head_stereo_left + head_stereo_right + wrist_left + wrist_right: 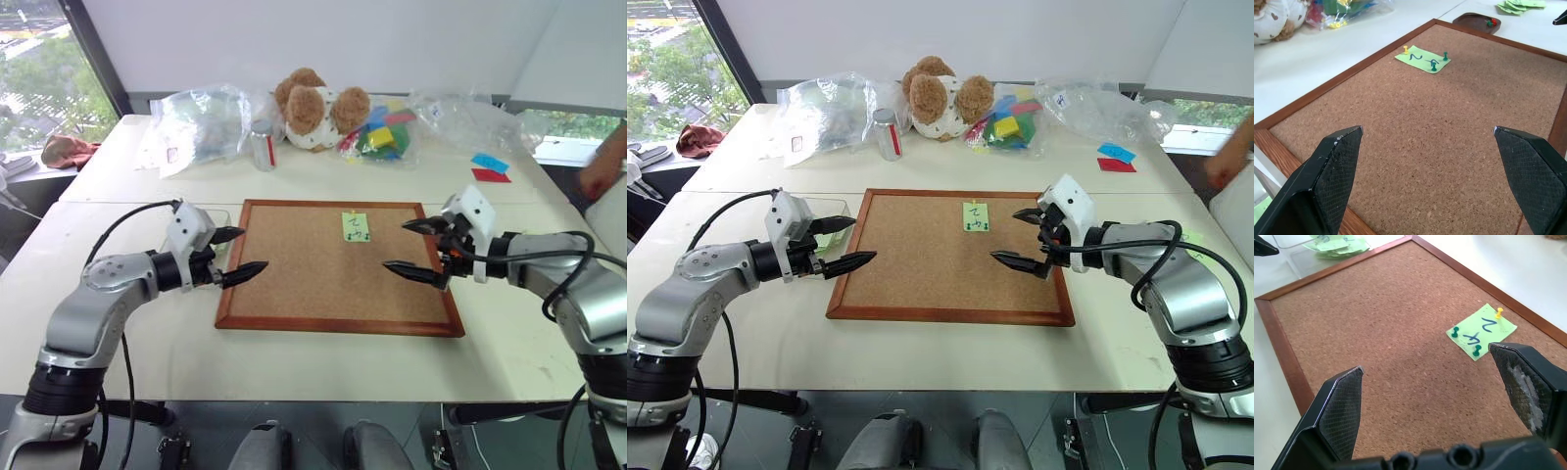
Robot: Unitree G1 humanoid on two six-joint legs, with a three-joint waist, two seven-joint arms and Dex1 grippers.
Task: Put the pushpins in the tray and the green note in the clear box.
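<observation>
The green note (356, 226) is pinned near the far edge of the cork board (333, 289) by one yellow pushpin (1499, 312) and two green pushpins (1455, 330). The dark tray (1471, 23) sits just off the board's right side with a red and a green pin in it. On the board's left side stands the clear box (1303, 265), holding several green notes. My left gripper (250, 250) hovers open over the board's left edge. My right gripper (395, 245) hovers open over its right part. Both are empty and apart from the note.
A teddy bear (313, 108), clear plastic bags (201, 122), a small jar (263, 145) and bagged colourful pieces (377, 132) line the table's far side. Blue and red papers (490, 168) lie far right. A person's hand (600, 171) shows at the right edge.
</observation>
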